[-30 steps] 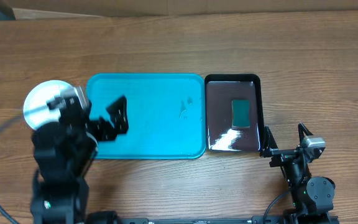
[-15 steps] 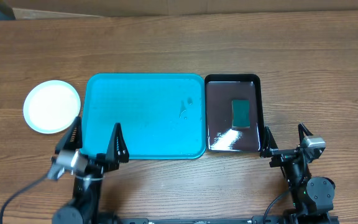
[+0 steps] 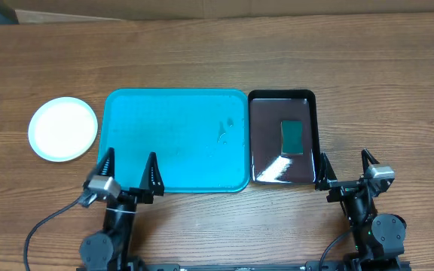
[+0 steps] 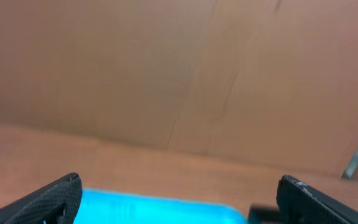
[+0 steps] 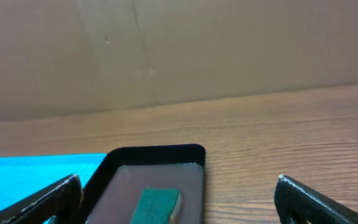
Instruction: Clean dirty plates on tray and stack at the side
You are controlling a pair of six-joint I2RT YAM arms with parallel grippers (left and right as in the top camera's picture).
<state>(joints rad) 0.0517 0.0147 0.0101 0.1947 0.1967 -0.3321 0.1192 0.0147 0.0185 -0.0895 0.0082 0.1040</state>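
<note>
A stack of plates (image 3: pixel 63 129), the top one white with a light blue rim, sits on the wood left of the turquoise tray (image 3: pixel 176 140). The tray holds no plates, only a small wet smear near its right side. My left gripper (image 3: pixel 129 168) is open and empty over the tray's front edge; the left wrist view shows the tray (image 4: pixel 160 210) between its spread fingers (image 4: pixel 179 199). My right gripper (image 3: pixel 346 167) is open and empty on the wood, in front of and to the right of the black tray; its fingers (image 5: pixel 179 199) are spread wide.
A smaller glossy black tray (image 3: pixel 281 137) with a green sponge (image 3: pixel 291 136) stands right of the turquoise tray; it also shows in the right wrist view (image 5: pixel 148 186). A cardboard wall (image 5: pixel 179 50) stands at the table's far edge.
My left arm has pulled back from the plate stack to the table's front and then shifted right along the tray's front edge. The right arm has not moved.
</note>
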